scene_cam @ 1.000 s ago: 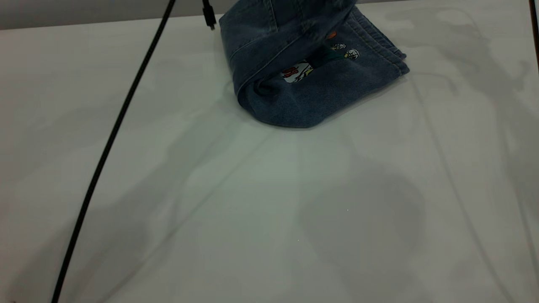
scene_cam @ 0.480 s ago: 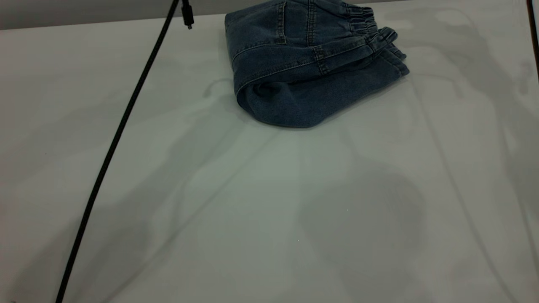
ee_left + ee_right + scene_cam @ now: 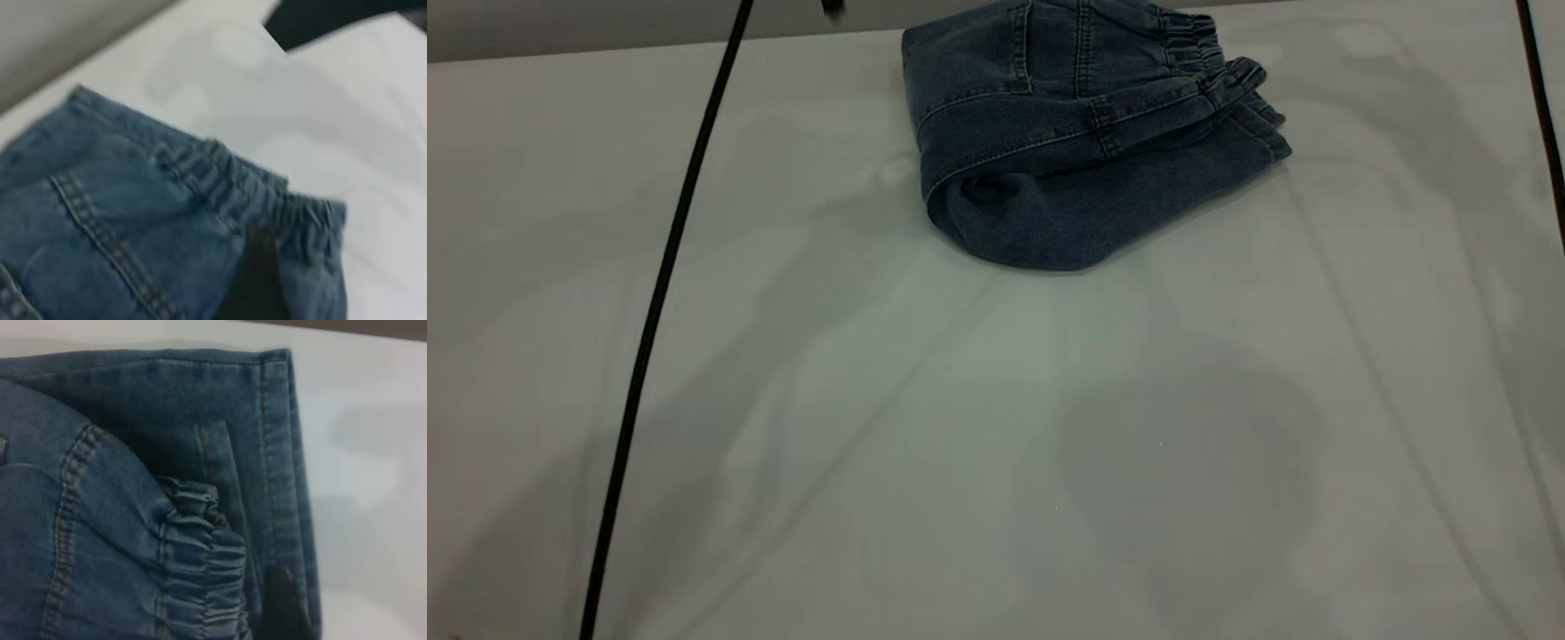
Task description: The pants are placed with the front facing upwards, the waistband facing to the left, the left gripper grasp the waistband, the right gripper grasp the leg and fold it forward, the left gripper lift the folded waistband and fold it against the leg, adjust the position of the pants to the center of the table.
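Note:
The blue denim pants (image 3: 1067, 160) lie folded in a bundle at the far side of the white table (image 3: 960, 427). The gathered waistband (image 3: 1200, 53) rests on top at the bundle's right end, over the leg (image 3: 1067, 222) beneath it. Neither gripper shows in the exterior view. In the left wrist view a dark part of my left gripper (image 3: 257, 287) hangs close over the waistband (image 3: 267, 200). In the right wrist view a dark tip of my right gripper (image 3: 283, 603) sits beside the ruched waistband (image 3: 200, 567), over the leg's stitched hem (image 3: 273, 453).
A black cable (image 3: 663, 302) slants across the left of the table, and another cable (image 3: 1543, 107) runs down the right edge. A black shape (image 3: 320, 20) shows beyond the pants in the left wrist view. Bare white tabletop stretches in front of the pants.
A second ago the waistband half was held up, showing the cartoon print; it now lies flat over the leg and covers the print. The left cable has swung steeper, and its plug has moved up to the view's top edge.

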Motion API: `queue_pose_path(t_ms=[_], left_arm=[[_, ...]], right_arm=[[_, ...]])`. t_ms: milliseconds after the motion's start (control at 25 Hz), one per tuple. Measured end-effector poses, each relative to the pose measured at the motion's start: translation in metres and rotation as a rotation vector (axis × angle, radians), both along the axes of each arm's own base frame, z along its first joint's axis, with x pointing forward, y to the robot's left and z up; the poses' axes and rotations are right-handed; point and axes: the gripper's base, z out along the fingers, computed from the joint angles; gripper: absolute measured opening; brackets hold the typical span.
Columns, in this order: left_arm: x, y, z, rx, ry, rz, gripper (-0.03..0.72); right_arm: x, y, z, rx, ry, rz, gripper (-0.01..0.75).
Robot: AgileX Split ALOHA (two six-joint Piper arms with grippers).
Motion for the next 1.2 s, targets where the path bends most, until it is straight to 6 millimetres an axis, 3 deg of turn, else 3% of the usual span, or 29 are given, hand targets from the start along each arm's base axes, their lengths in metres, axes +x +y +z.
queue_pose_path(t_ms=[160,360,600,840,1200], left_arm=[[0.001,0.005,0.025,0.15,0.085,-0.017,0.559],[0.009,0.025,0.043,0.396,0.126,0.131,0.559],[0.019,0.043,-0.005,0.643,0.182,0.243,0.559],[0.031,0.037,-0.049,0.626,0.138,0.242,0.559],[0.027,0.003,-0.051,0.506,0.052,0.221,0.559]], right_arm=[[0.0,0.001,0.0,0.006,0.0,0.001,0.411],[0.0,0.001,0.0,0.014,0.001,0.002,0.411],[0.0,0.003,0.001,0.033,0.002,0.005,0.411],[0.0,0.003,0.001,0.032,0.002,0.005,0.411],[0.0,0.003,0.001,0.031,0.002,0.005,0.411]])
